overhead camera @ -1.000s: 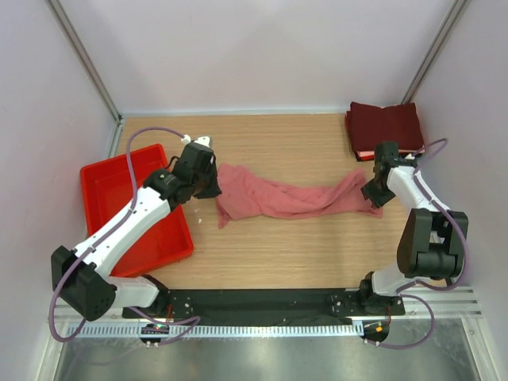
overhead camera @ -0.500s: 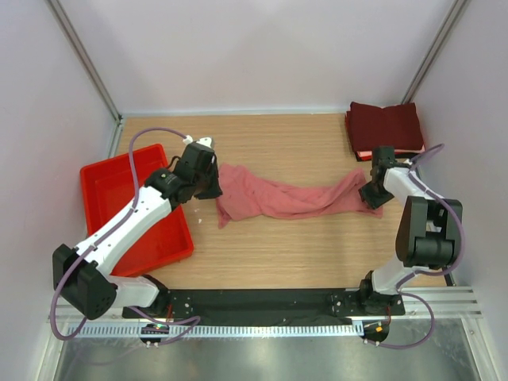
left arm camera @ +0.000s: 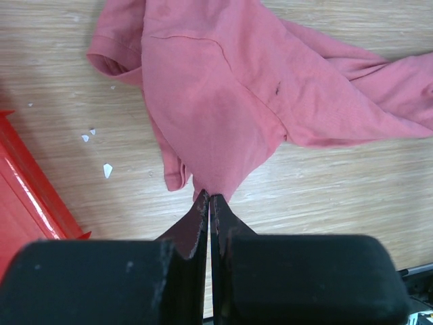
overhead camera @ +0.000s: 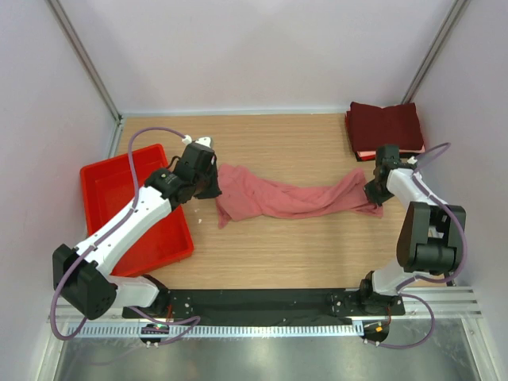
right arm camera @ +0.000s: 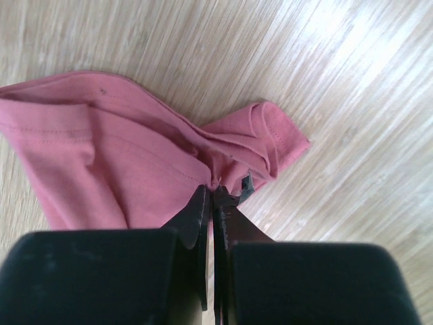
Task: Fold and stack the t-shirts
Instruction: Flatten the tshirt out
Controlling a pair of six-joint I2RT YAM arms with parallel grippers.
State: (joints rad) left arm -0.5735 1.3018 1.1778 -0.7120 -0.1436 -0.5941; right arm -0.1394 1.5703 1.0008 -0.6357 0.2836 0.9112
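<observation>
Pink t-shirt (overhead camera: 278, 198) pinched at both ends across the tabletop (overhead camera: 302, 246).
Left gripper (left arm camera: 208, 201) and right gripper (right arm camera: 214, 191) clamp only thin edges; a hard pull could slip the cloth free.

We see a red plastic tray (overhead camera: 107, 190) sitting at the left side of a light wooden tabletop (overhead camera: 286, 246), its corner also showing in the left wrist view (left arm camera: 27, 196). A few small white scraps (left arm camera: 107, 170) lie on the wood just beside the tray. Pale walls (overhead camera: 262, 55) enclose the space on three sides. A black plate (overhead camera: 262, 302) and a ridged metal rail (overhead camera: 262, 329) run along the near edge.
</observation>
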